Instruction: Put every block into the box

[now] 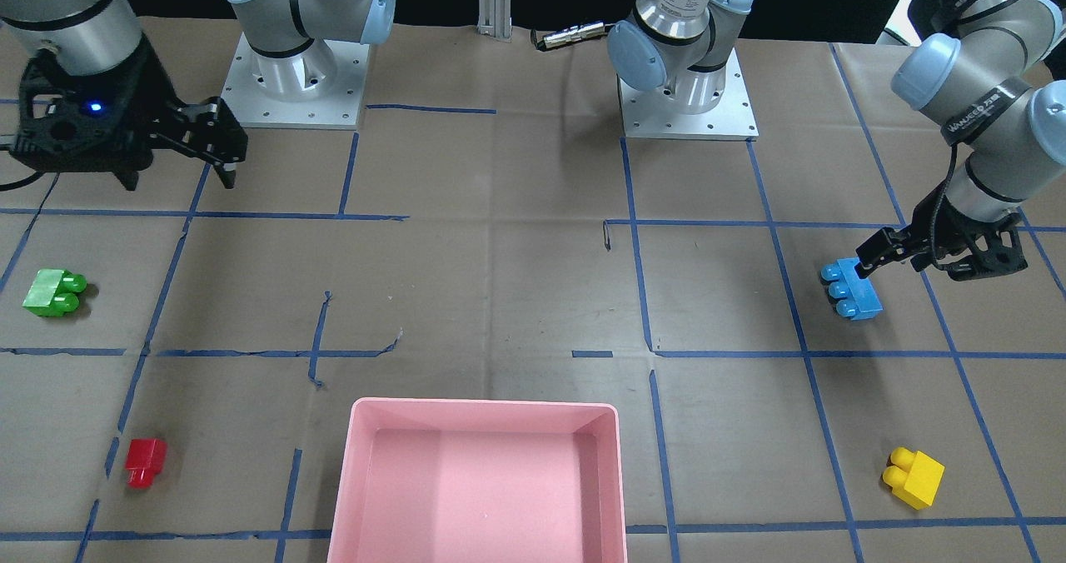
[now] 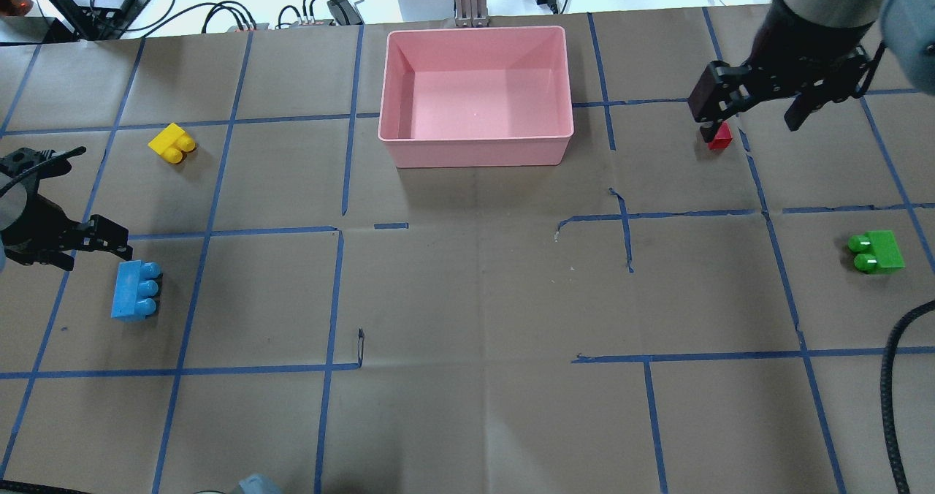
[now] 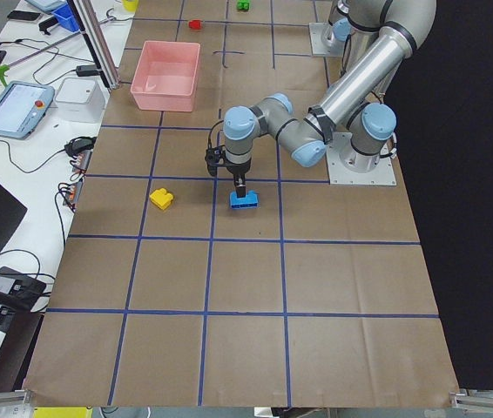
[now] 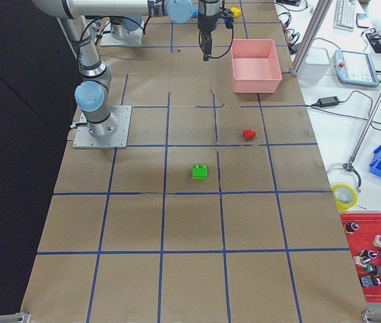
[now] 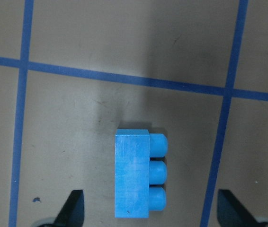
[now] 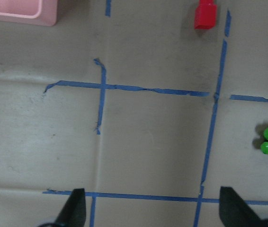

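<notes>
Left claw (image 5: pixel 152 210): jaws spread wide, gripping nothing, low over the blue block (image 5: pixel 138 176). In the left wrist view the block lies between the two fingertips and touches neither. Right claw (image 2: pixel 756 110): jaws also spread wide and empty, held well above the desk (image 2: pixel 475 297). In the overhead view it overlaps the red block (image 2: pixel 720 137), and its wrist camera shows bare paper straight below. Count: 4 blocks, 1 box (image 2: pixel 475 150), 2 arms, 2 claws. All 4 blocks are on the desk, outside the box and well apart from each other, each lying on its side with its studs pointing sideways. Blue, 3 studs, is on the robot's left, in the middle row of squares. The yellow block (image 2: pixel 172 143), 2 studs, is also on the left, further from the robot, about level with the box's near wall. Red, 1 stud, is on the right, near the box's level. The green block (image 2: pixel 876 251), 2 studs, is at the far right, nearer the robot than red. The box is pink, open side up, at the centre of the far edge. Blue tape (image 2: pixel 292 118) marks the brown paper into squares. Writing: the black strap (image 1: pixel 976 103) on the left arm reads roughly "WANJEED", with similar print on the collar above that arm's base. No other text is legible.
</notes>
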Robot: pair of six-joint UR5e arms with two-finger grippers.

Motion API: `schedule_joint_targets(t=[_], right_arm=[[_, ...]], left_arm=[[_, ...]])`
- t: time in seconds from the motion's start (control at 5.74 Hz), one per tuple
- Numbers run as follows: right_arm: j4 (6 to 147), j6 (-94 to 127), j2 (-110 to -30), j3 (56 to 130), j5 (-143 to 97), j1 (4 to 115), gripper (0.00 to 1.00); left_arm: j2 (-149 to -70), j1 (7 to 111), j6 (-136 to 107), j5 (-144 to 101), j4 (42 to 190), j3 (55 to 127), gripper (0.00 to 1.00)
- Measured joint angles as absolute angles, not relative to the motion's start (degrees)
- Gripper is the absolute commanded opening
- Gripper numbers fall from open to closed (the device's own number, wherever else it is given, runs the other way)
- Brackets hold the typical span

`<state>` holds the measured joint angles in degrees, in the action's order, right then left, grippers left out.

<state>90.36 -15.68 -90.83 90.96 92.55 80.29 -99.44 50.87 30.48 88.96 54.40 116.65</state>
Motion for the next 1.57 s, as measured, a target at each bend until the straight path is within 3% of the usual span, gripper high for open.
schedule_joint_targets(t=[0.35, 0.87, 1.05, 1.57], right_arm=[[92.4, -28.9, -91.1, 91.7, 91.8, 67.7, 1.0], [116.5, -36.9, -89.2, 103.1, 91.3, 55.9, 1.0], [121.6, -37.3, -87.0, 107.4, 91.1, 54.5, 1.0], [129.4, -39.3, -78.5, 111.3, 90.8, 51.1, 1.0]], left_arm=[[-103.8, 50.5, 30.9, 88.8, 48.2, 118.9, 0.97], [-107.1, 50.5, 31.4, 88.7, 45.0, 119.5, 0.95], [-107.6, 50.5, 31.4, 88.7, 44.8, 119.8, 0.89], [-108.3, 50.5, 31.6, 88.8, 44.5, 119.8, 0.43]])
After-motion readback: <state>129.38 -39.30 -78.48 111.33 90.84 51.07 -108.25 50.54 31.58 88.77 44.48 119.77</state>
